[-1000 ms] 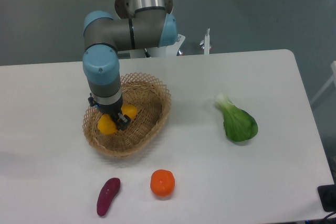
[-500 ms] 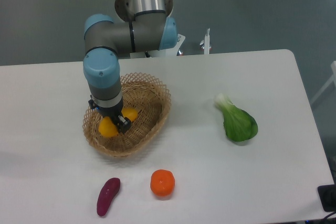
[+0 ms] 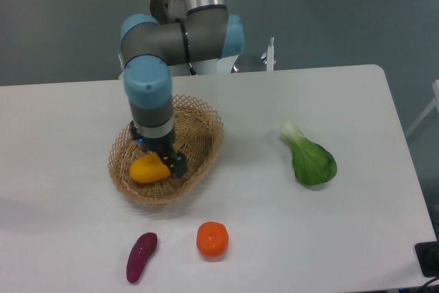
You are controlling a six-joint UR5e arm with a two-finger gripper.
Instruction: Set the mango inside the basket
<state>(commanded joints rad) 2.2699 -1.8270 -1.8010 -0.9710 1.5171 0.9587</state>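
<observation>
A white table (image 3: 384, 101) carries the wicker basket (image 3: 206, 143) left of centre, a purple sweet potato (image 3: 141, 256) at its six o'clock, a round orange (image 3: 212, 239) toward five, and a leafy green vegetable (image 3: 310, 158) well apart at three.

no readable text, labels or numbers appear anywhere.

On the table (image 3: 82, 238) the basket (image 3: 206, 143) sits left of centre, and the mango (image 3: 147, 168) lies inside it, toward its left front. My claw (image 3: 171, 161) hangs over the basket just above the mango. In front of the basket lie the sweet potato (image 3: 141, 256) and, to its right, the orange (image 3: 212, 239). The bok choy (image 3: 311, 158) lies well apart to the right.
</observation>
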